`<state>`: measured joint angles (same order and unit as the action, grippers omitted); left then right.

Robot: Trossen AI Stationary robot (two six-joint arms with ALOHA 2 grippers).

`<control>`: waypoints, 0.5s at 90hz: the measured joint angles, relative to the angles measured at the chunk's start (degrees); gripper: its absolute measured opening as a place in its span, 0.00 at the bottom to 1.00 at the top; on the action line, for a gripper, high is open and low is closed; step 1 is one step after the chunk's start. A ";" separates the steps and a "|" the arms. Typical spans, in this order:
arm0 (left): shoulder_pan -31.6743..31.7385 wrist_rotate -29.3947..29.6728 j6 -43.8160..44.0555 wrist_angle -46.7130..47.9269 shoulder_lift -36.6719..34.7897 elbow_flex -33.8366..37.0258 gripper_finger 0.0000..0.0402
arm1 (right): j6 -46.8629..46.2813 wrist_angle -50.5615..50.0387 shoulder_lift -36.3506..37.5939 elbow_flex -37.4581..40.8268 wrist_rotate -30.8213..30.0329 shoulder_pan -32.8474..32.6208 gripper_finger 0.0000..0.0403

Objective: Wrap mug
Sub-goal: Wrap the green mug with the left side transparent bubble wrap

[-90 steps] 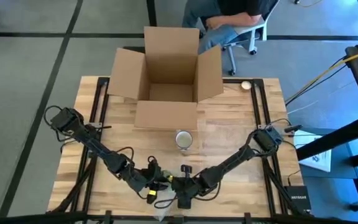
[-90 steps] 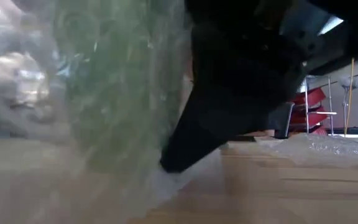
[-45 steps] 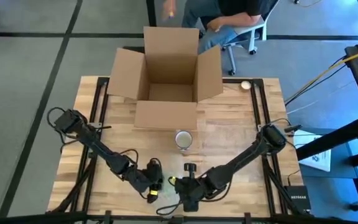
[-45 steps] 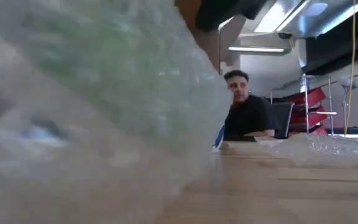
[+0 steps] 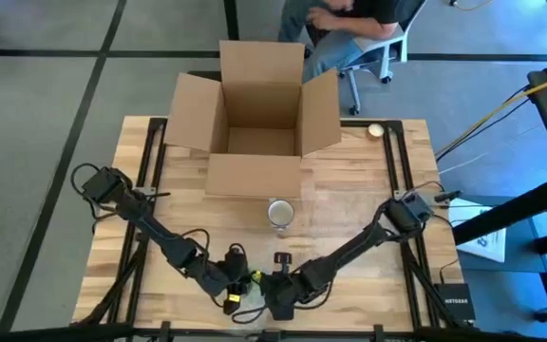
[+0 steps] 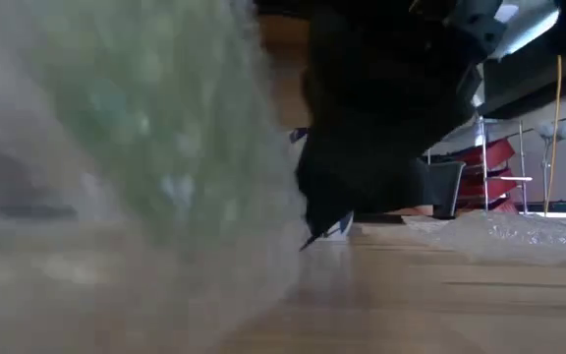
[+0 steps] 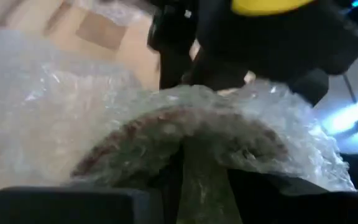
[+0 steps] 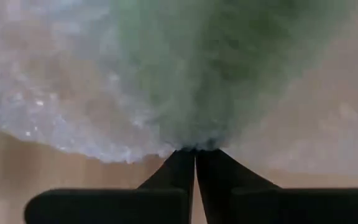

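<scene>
High view: the left gripper [image 5: 238, 290] and right gripper [image 5: 266, 293] are positioned together at the near table edge, each clamped on the clear bubble wrap sheet [image 8: 166, 68] around the green mug, while a round white object is located before the open brown cardboard box [image 5: 254, 104].

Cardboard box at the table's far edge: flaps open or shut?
Open. In the high view the cardboard box has all four flaps folded outward, and its bare inside floor shows.

Overhead view evenly lit, sharp, soft shadows. Low view: bubble wrap [image 6: 116, 147] heavily blurred; ceiling lights [image 6: 504, 15] bright. Wrist views blurred, dim near hands.
</scene>
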<state>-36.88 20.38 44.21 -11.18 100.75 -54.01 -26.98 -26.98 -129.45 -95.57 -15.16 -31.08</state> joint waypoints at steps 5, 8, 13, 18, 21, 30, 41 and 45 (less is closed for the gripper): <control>0.08 -0.12 0.18 0.98 -0.03 -0.30 0.26 | 0.42 1.24 -0.74 0.00 0.46 0.53 0.00; 0.19 -0.05 0.61 1.69 -0.09 -0.36 0.26 | 0.47 1.14 -1.03 0.00 0.49 0.95 0.00; 0.31 0.14 1.86 3.71 -0.26 -0.47 0.26 | 0.47 0.87 -1.23 0.00 0.22 1.42 0.00; 0.30 0.38 2.58 4.86 -0.24 -0.51 0.26 | 0.48 0.98 -1.37 -0.03 -0.27 1.49 0.00; 0.28 0.33 2.92 5.04 -0.24 -0.52 0.26 | 0.47 1.02 -1.42 -0.07 -0.72 1.49 0.00; 0.24 -0.17 2.90 5.03 -0.24 -0.54 0.26 | 0.43 0.08 -1.44 -0.22 -0.76 1.49 0.00; 0.32 -0.52 3.05 6.09 -0.24 -0.54 0.26 | 0.10 -4.65 -0.30 -0.31 -0.71 1.51 0.00; 0.32 -0.52 3.05 6.13 -0.24 -0.54 0.26 | -0.02 -6.33 0.38 -0.31 -0.65 1.31 0.00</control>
<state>-36.56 19.86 47.27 -5.05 100.51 -54.54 -27.00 -33.31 -129.08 -95.88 -15.81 -29.77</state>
